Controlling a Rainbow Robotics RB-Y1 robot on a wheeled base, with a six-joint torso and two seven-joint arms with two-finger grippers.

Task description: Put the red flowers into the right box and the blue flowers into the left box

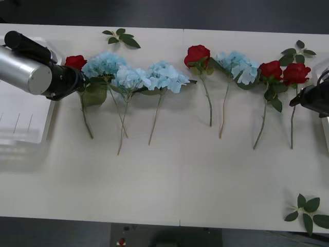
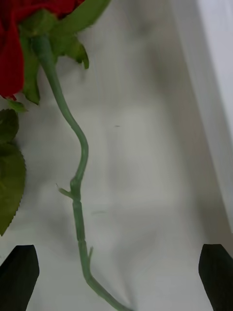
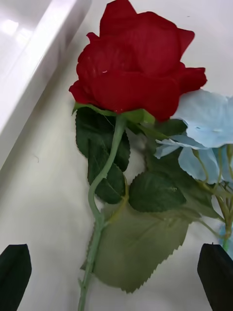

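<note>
Several red flowers lie in a row across the white table among several blue flowers. My left gripper [image 1: 79, 85] hovers over the leftmost red rose [image 1: 76, 62], next to a blue hydrangea [image 1: 104, 64]. In the left wrist view that rose [image 3: 136, 73] and its stem [image 3: 104, 175] lie between the open gripper's [image 3: 116, 274] black fingers, beside the left box rim [image 3: 34, 63]. My right gripper [image 1: 302, 99] is over the rightmost rose [image 1: 296, 73]. Its wrist view shows the gripper [image 2: 116, 274] open above the green stem [image 2: 80, 170], with the right box rim [image 2: 213, 97] alongside.
The left box [image 1: 25, 121] sits at the table's left edge, and a thin rim of the right box [image 1: 324, 67] shows at the right edge. Loose leaf sprigs lie at the back left [image 1: 122, 37], back right [image 1: 298, 51] and front right [image 1: 308, 211].
</note>
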